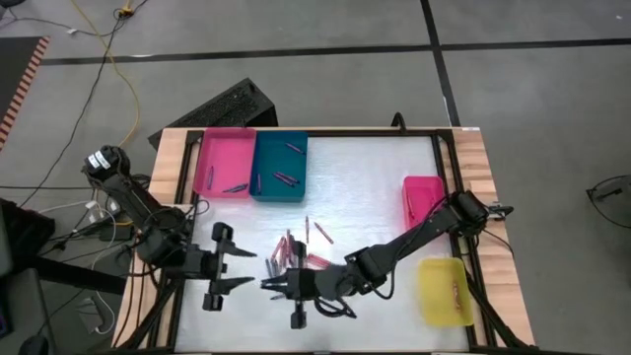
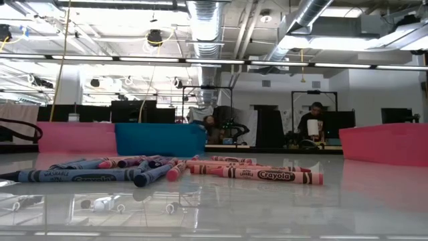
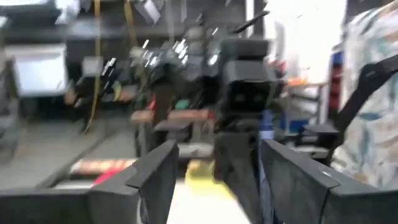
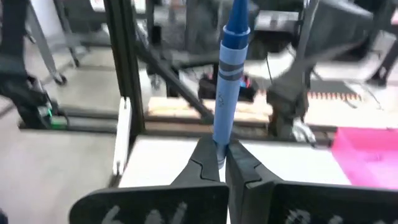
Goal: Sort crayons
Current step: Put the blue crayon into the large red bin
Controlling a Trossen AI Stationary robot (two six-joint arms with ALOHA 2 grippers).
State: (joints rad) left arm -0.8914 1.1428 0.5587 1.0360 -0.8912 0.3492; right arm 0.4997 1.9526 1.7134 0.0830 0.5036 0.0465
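Blue wax, paper-wrapped, stands up out of my right gripper point(image 4: 221, 163): I have the blue crayon point(image 4: 227, 81) pinched by its lower end between my two fingers, so most of its length juts free past the tips. I judge that end grip leaves me room to lay it down in a tray without my fingers fouling the wall. In the high view that gripper point(image 1: 279, 287) is high over the near middle of the table point(image 1: 375, 187), just short of the loose pile of crayons point(image 1: 296, 251), red, pink and dark ones lying mixed together. My left gripper point(image 1: 240, 268) hangs just beside it with fingers spread wide and nothing between them; it faces the right one, as if the two had met over the crayon, though I cannot tell that for sure. At the far left edge, the pink tray point(image 1: 225, 163) and the blue tray point(image 1: 280, 166) stand touching, each with a few thin sticks already inside. Over on the right side, a second pink tray point(image 1: 422, 195) shows no contents I can make out, and the yellow tray point(image 1: 444, 291) nearer me seems to hold one small stick.
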